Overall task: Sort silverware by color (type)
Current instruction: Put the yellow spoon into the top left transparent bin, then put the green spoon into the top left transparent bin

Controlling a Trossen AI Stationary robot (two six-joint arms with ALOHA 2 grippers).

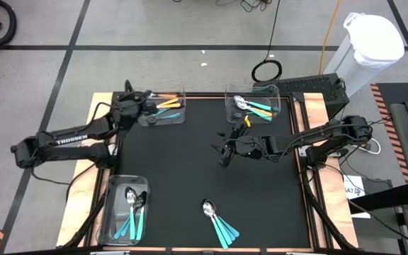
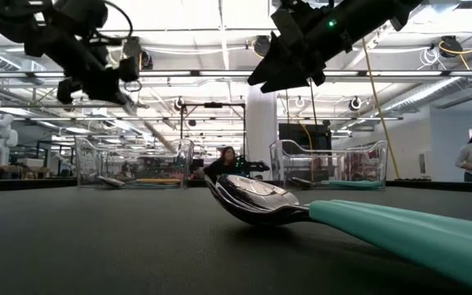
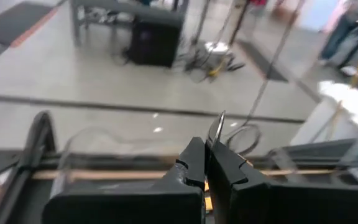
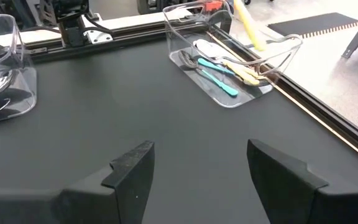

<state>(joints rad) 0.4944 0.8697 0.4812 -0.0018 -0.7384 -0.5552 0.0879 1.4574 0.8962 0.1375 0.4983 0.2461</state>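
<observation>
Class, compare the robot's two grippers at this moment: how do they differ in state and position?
The left gripper is shut on a spoon, while the right gripper is open and empty. The left gripper hangs over the far-left bin, whereas the right gripper hangs over bare mat near the table's middle. Both are raised off the table.

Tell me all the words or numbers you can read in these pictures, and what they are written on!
"TROSSEN" is in white letters on the left arm, seen in the high view.
A white paper tag beside the table's right edge has dark print, only partly readable, something like "SA7".
No other words, numbers or signs can be read in the low view or the two wrist views.
</observation>
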